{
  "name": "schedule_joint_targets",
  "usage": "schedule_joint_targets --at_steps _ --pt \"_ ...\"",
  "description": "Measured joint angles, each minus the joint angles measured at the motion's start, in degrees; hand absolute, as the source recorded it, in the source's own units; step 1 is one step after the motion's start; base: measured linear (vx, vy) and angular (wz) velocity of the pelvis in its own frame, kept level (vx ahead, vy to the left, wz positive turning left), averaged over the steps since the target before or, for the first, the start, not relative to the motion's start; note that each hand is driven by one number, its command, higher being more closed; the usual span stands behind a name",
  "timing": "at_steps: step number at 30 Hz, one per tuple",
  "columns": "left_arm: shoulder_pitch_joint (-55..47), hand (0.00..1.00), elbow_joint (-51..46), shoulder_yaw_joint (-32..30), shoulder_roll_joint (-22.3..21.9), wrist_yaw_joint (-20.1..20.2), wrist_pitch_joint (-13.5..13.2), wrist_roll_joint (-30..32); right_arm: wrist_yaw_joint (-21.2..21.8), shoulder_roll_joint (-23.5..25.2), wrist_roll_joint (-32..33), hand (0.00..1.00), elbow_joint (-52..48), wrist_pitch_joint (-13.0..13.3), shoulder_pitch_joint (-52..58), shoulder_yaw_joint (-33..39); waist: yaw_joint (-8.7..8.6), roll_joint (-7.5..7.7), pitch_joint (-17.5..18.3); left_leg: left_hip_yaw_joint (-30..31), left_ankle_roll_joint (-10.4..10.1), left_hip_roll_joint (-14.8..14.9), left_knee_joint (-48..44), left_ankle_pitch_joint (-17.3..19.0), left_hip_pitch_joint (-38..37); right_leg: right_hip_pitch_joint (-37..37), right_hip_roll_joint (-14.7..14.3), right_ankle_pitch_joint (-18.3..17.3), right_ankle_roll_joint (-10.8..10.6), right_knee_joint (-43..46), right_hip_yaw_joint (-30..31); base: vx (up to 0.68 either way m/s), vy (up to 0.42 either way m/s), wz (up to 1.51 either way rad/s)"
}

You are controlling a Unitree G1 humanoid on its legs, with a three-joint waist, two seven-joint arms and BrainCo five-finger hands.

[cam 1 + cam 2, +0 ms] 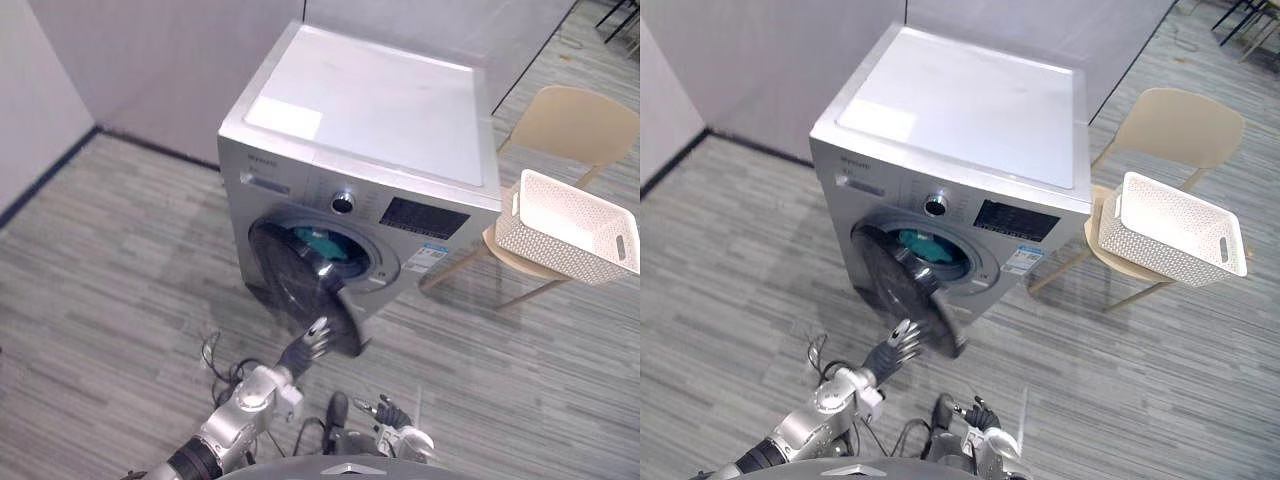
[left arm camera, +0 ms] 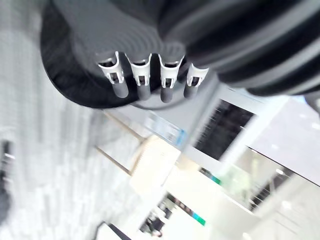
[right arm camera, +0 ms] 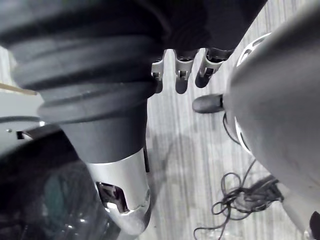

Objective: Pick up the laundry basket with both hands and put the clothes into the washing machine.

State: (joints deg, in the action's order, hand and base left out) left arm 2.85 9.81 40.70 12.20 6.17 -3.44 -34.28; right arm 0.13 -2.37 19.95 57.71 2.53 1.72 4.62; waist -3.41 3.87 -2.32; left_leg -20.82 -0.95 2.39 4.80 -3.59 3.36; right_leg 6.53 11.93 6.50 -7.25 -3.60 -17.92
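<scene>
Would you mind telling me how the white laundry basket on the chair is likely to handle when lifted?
The laundry basket looks empty, so probably light. Its perforated walls seem rigid plastic, likely holding shape. Overhanging the chair, it may tip.

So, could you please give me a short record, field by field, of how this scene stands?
washing machine: silver front loader, door open
drum: teal clothes inside
laundry basket: white, on the beige chair right of the machine, looks empty from here
left hand: open, fingers by the door's lower edge
right hand: open, low down, holding nothing
</scene>
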Motion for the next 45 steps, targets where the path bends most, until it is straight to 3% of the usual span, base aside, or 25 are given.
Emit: schedule_joint_targets --at_steps 1,4,9,15,18,20,23,25,27,30,31,32,33,34,35,36,37,39,42,45 --pt "0.77 0.0 -2.08 -0.29 0.23 1.07 -0.26 -1.33 0.07 -0.72 -0.09 0.0 0.03 0.0 0.39 -0.08 -0.37 -1.3 0.91 -0.43 0.0 -0.02 0.01 0.32 -0.94 -0.85 -0.02 0.03 -0.04 -0.4 0.15 0.09 0.003 -0.13" --pt "1.27 0.0 -2.86 -1.15 0.02 1.95 -1.05 -1.62 0.29 -1.74 -0.16 0.0 1.75 0.01 0.25 -0.88 -0.47 -3.08 2.12 -1.45 -0.71 0.14 0.02 0.96 -3.11 -2.41 -0.23 1.91 -1.03 -1.0 1.47 0.07 -0.015 -0.23" --pt "0.4 0.0 -0.89 -0.09 -1.22 1.98 -1.03 -1.39 0.39 -2.78 -0.69 0.0 2.51 -0.22 1.02 -1.66 -1.17 -3.48 2.54 -2.03 -1.23 1.01 0.01 1.32 -5.35 -4.1 -1.11 2.34 -0.45 -1.02 1.5 0.07 -0.044 -0.11" --pt "-0.46 0.0 8.26 -2.93 -1.76 2.19 -0.59 0.99 0.4 -2.71 -1.87 0.0 4.06 -0.25 1.43 -0.97 -1.64 -2.71 2.56 -2.47 -1.73 0.89 0.0 1.68 -6.65 -5.24 -0.97 2.27 -0.48 -1.36 1.54 0.02 -0.01 -0.04" --pt "-1.17 0.0 22.33 -9.83 -2.22 0.94 -0.14 4.88 0.36 -2.65 -1.88 0.0 4.06 -0.41 0.95 -0.99 -1.55 -2.07 2.28 -2.19 -1.78 0.85 0.0 1.73 -7.57 -6.28 -0.95 1.9 -0.68 -1.37 1.32 0.0 -0.007 0.02" --pt "-1.24 0.0 37.6 -18.35 -3.32 -1.55 0.35 10.77 0.35 -2.64 -1.93 0.0 4.39 -0.58 0.68 -1.0 -1.47 -1.73 2.14 -0.9 -1.7 0.54 -0.23 1.84 -7.79 -7.03 -0.57 0.94 -1.23 -1.37 0.13 -0.01 -0.019 0.23" --pt "-2.08 0.0 51.32 -30.31 -3.83 -4.67 1.23 17.84 0.35 -2.64 -2.45 0.0 6.52 -1.59 -0.78 -1.06 -0.23 -1.4 1.86 0.16 -0.94 -0.16 -0.36 2.71 -7.35 -7.3 0.16 0.59 -1.69 -1.37 -0.76 -0.02 0.015 0.23" --pt "-4.44 0.0 56.42 -39.61 -3.65 -6.88 1.81 22.89 0.37 -2.45 -3.74 0.0 6.69 -1.83 -1.39 -1.02 1.26 -1.08 1.6 0.62 0.47 -1.14 -1.31 3.85 -6.58 -7.36 1.35 0.23 -2.2 -1.0 -1.54 0.01 0.052 0.18" --pt "-5.94 0.0 56.73 -44.56 -3.79 -7.99 2.4 23.4 0.38 -2.64 -5.13 0.0 6.8 -2.34 -2.63 0.32 2.18 -1.17 1.14 2.11 1.78 -2.12 -5.98 6.66 -3.75 -7.0 3.39 -0.6 -3.39 0.76 -2.64 0.05 0.098 0.48" --pt "-7.58 0.0 56.4 -46.36 -3.87 -8.39 2.37 25.83 0.4 -2.99 -5.94 0.0 6.79 -2.47 -3.24 3.77 2.74 -1.45 0.34 7.31 4.56 -4.98 -14.28 12.78 0.33 -6.79 9.07 -4.6 -4.43 10.62 -7.09 0.05 0.173 0.92" --pt "-8.13 0.0 56.47 -46.62 -4.06 -8.38 2.37 27.23 0.47 -3.05 -5.93 0.0 6.77 -2.43 -2.93 4.91 2.46 -1.72 0.26 9.56 5.6 -6.03 -15.41 13.66 0.33 -6.6 11.0 -5.8 -2.88 16.14 -7.98 0.14 0.272 1.29" --pt "-8.43 0.0 56.73 -46.76 -4.51 -8.39 2.37 28.46 0.41 -3.24 -5.9 0.0 6.61 -1.95 -2.52 5.41 2.29 -2.51 -0.15 11.58 6.1 -6.61 -16.24 13.99 -0.12 -5.35 12.93 -5.88 0.1 23.15 -7.79 0.19 0.284 1.35" --pt "-9.35 0.0 56.86 -46.74 -4.57 -8.32 2.38 30.17 0.48 -3.73 -5.68 0.0 5.58 -0.97 -2.56 5.89 2.36 -3.06 -0.68 14.38 6.51 -7.46 -16.52 14.17 -1.26 -1.65 14.66 -3.79 9.77 34.22 -4.09 0.15 0.24 1.31" --pt "-9.95 0.0 56.83 -46.82 -4.38 -8.36 2.75 31.24 0.53 -4.04 -5.6 0.0 5.46 -0.96 -3.17 5.81 2.5 -4.01 -1.73 16.59 7.56 -7.98 -16.49 14.66 -3.11 2.89 14.66 -1.52 12.47 44.56 3.02 0.17 0.19 1.03" --pt "-10.53 0.0 56.8 -47.0 -3.96 -8.49 3.16 31.65 0.55 -3.94 -5.27 0.0 5.46 -0.99 -3.78 5.68 2.65 -3.24 -2.19 17.7 8.06 -8.16 -16.49 14.93 -4.12 4.84 13.62 -3.16 10.16 49.5 6.67 0.16 0.095 0.8" --pt "-11.07 0.0 56.8 -47.53 -3.17 -8.63 3.72 32.33 0.59 -3.04 -3.88 0.0 5.39 -1.06 -4.28 5.26 2.72 -1.95 -2.74 19.54 9.1 -8.44 -16.42 15.45 -5.8 7.15 11.03 -7.41 7.22 54.89 11.07 0.29 0.048 0.84" --pt "-11.17 0.0 56.75 -48.72 -2.96 -8.74 4.11 32.4 0.62 -1.03 -1.1 0.0 3.94 -1.1 -4.28 4.94 2.86 -0.26 -3.52 22.12 9.34 -8.85 -15.51 15.59 -7.45 9.98 5.18 -12.31 5.45 56.78 16.13 0.25 -0.008 0.93" --pt "-10.91 0.0 56.53 -49.65 -3.61 -9.07 4.16 32.64 0.64 0.46 1.82 0.0 3.52 -1.04 -4.73 4.33 2.38 0.25 -4.0 23.56 8.23 -8.8 -14.49 15.22 -8.65 12.21 -0.43 -16.0 3.07 51.91 20.22 0.24 -0.033 0.71" --pt "-10.11 0.0 55.22 -49.82 -4.54 -9.73 4.02 32.92 0.72 0.21 4.69 0.0 -0.86 -1.45 -4.19 0.46 1.73 -0.8 -4.39 25.87 3.24 -8.66 -13.01 14.74 -11.86 13.17 -5.59 -14.94 2.34 30.2 24.76 0.32 -0.078 0.63" --pt "-8.98 0.0 53.22 -49.76 -4.78 -9.98 3.34 33.32 0.86 0.92 4.92 0.0 -4.88 -1.36 -4.17 -2.59 1.86 -0.27 -4.09 29.51 -0.29 -8.37 -13.01 16.93 -14.09 12.81 -6.89 -10.47 2.39 21.99 30.55 0.4 -0.219 0.76"
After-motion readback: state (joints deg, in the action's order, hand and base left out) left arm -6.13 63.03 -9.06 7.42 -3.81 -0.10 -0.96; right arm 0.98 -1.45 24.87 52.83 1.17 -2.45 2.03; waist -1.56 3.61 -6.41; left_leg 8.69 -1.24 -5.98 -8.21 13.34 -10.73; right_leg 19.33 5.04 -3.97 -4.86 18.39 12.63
